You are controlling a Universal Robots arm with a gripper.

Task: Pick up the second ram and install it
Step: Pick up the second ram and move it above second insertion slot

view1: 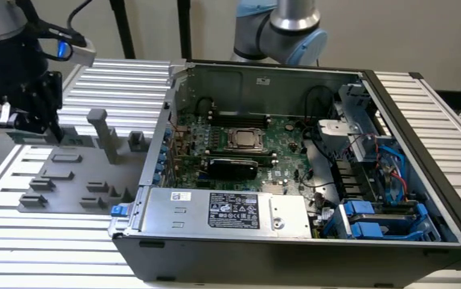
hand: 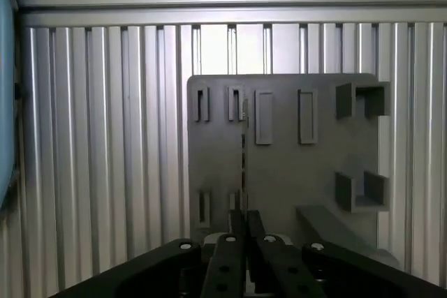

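Black pincer (hand: pixel 244 222) grips slim ram (hand: pixel 243 151) edge-on — over slotted matte-grey holder (hand: pixel 293 179).

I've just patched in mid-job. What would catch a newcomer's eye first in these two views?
The open dark-grey metal computer case stands out at the exterior view's middle and right. It lays bare a large green motherboard with a silver square CPU at its centre. At that view's left, the black gripper hangs above a grey plastic fixture plate with raised slots, which lies on the ribbed aluminium table.
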